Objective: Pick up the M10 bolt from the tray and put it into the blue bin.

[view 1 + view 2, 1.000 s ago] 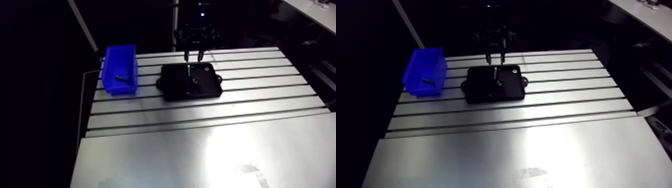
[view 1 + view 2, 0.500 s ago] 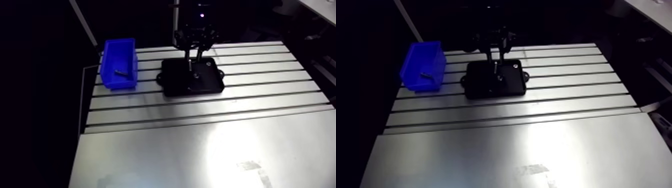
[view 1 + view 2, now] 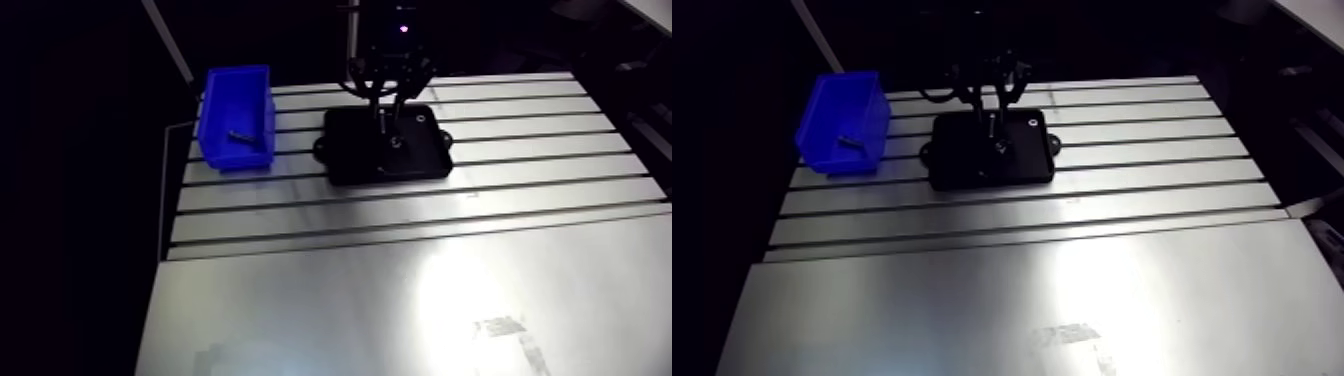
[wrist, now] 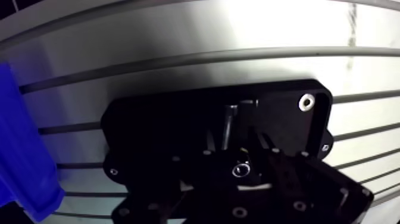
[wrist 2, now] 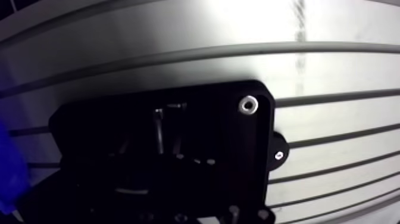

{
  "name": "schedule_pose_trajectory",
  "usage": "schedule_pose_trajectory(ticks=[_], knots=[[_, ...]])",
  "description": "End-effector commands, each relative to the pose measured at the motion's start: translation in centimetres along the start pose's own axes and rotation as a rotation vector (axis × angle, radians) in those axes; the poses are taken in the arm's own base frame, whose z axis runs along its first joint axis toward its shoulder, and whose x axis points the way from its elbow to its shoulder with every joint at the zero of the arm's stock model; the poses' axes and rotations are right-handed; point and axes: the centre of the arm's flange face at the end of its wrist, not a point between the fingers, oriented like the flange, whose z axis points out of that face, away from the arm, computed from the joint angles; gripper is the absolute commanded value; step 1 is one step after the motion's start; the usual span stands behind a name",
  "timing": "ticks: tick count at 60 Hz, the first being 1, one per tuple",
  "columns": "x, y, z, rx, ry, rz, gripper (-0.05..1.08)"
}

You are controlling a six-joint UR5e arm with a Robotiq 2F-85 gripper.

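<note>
A black tray (image 3: 350,165) lies on the slotted table to the right of the blue bin (image 3: 215,110). My gripper (image 3: 385,100) hangs over the tray's far half. A slim bolt (image 3: 381,122) lies on the tray floor. In the wrist view the bolt's shaft (image 4: 226,128) lies ahead of the gripper (image 4: 235,116), on the dark tray floor (image 4: 155,119). The fingers are dark and stand apart, so the gripper looks open. The bin's edge (image 4: 18,149) shows off to one side of the tray.
A dark bolt-like part (image 3: 240,135) lies inside the blue bin. A silver nut (image 4: 306,102) sits in one tray corner, and a small bright piece (image 3: 397,143) rests mid-tray. Bare slotted aluminium (image 3: 400,290) spreads in front of the tray and bin.
The arm view has shifted, so tray and bin sit higher in it than before. The gripper stays over the tray's far half with the bolt lying in the tray.
</note>
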Motion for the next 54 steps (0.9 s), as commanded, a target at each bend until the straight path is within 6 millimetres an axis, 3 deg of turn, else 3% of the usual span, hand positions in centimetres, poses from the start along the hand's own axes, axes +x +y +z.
schedule_pose_trajectory(ticks=[1, 28, 40, 54], knots=[[0.02, -0.02, 0.24, 0.000, -0.003, 0.000, 0.58], [0.08, 0.06, 1.04, 0.001, -0.016, 0.002, 0.58], [0.13, 0.16, 1.01, 0.001, -0.013, 0.003, 0.66], [0.16, 0.16, 1.09, 0.001, -0.012, 0.003, 0.66]])
